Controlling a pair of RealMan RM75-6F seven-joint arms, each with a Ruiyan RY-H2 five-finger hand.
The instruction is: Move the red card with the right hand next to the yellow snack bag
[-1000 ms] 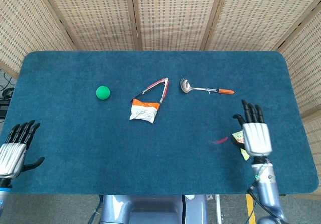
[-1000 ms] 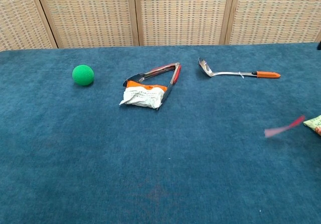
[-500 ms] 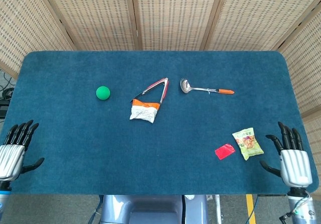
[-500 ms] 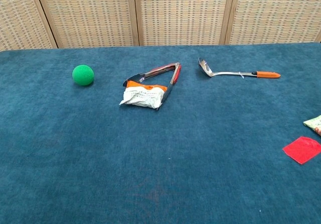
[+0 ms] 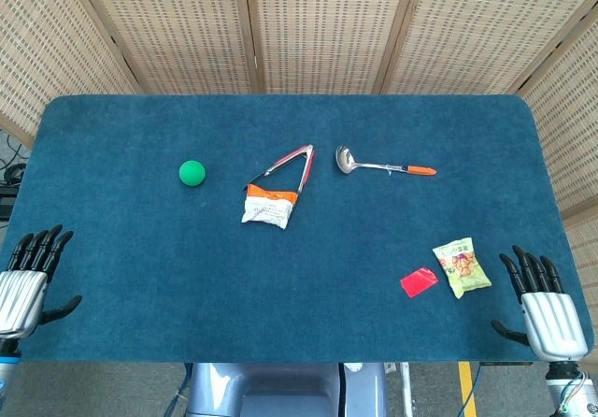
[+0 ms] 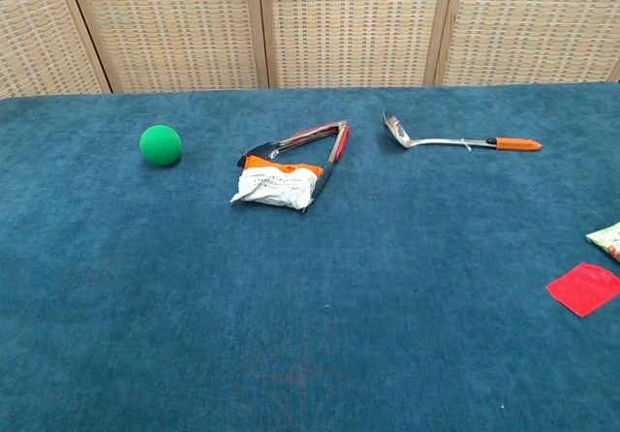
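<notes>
Red card lies flat on the tabletop, just beside the yellow snack bag, on its left, a narrow gap between them. Placement looks done to you. Your right robot hand sits at the near right corner, fingers spread, holding nothing, apart from the bag. Left robot hand at the near left edge, likewise spread and empty. Nothing left that you can judge, beyond perhaps parking the arm.
</notes>
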